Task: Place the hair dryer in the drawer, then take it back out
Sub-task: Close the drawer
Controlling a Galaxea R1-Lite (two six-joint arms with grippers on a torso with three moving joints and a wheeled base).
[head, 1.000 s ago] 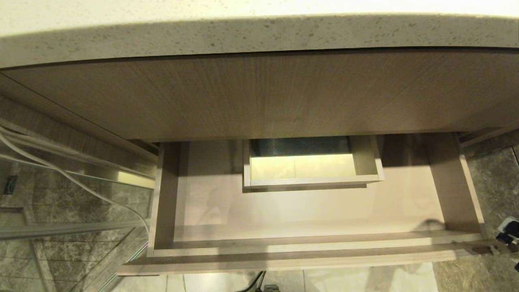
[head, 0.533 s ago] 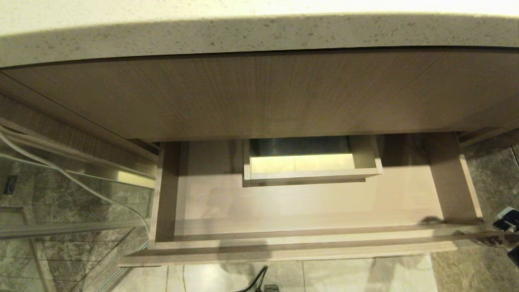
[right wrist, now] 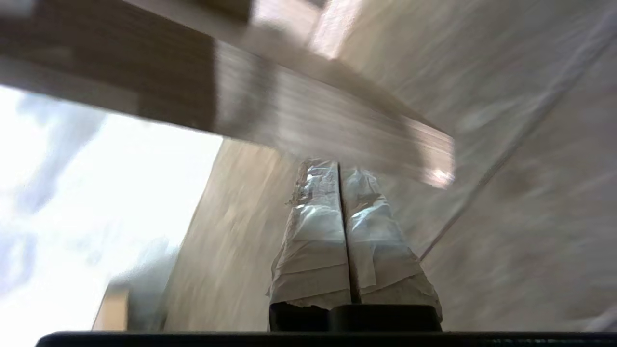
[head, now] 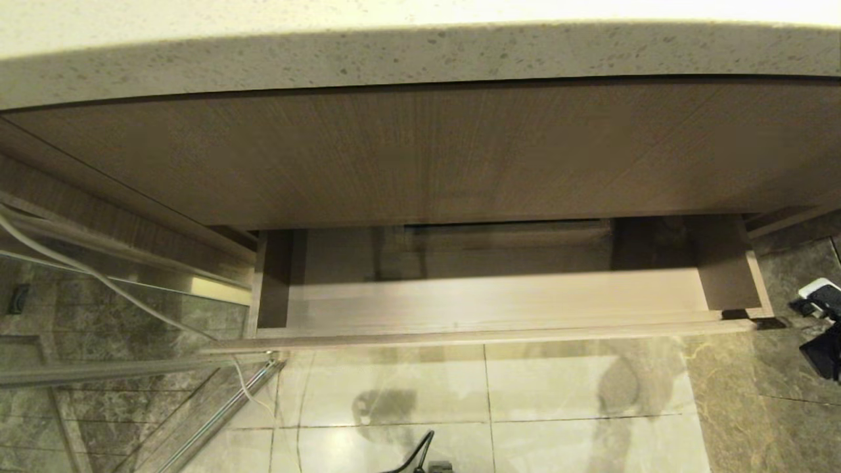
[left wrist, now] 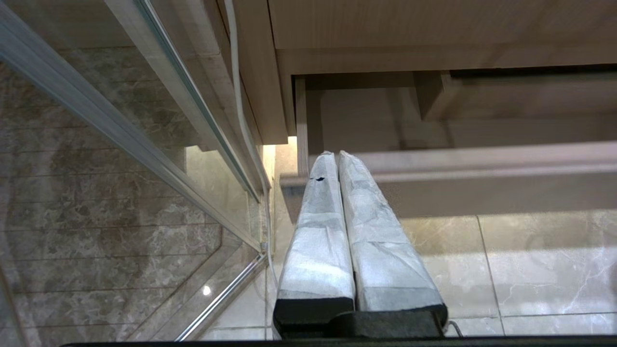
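The right end effector (right wrist: pixel 340 166), pressed shut and empty, sits by the drawer (head: pixel 499 309) front's right end; the left end effector (left wrist: pixel 336 156) is parked, closed.

The tabletop (head: pixel 420 59) is cream stone flecked with small dark specks. The panel (head: pixel 420 157) below it shows brown wood grain in fine upright streaks. The drawer (head: pixel 486 305) is light wood grain, paler inside. The floor (head: pixel 460 394) has glossy off-white tiles with thin grey joints; to the right lie darker grey-brown marbled tiles (head: pixel 755 407). A white cord (head: pixel 98 279) crosses the left. The left tool (left wrist: pixel 337 155) and right tool (right wrist: pixel 338 165) have fingers wrapped in white, with black bases.
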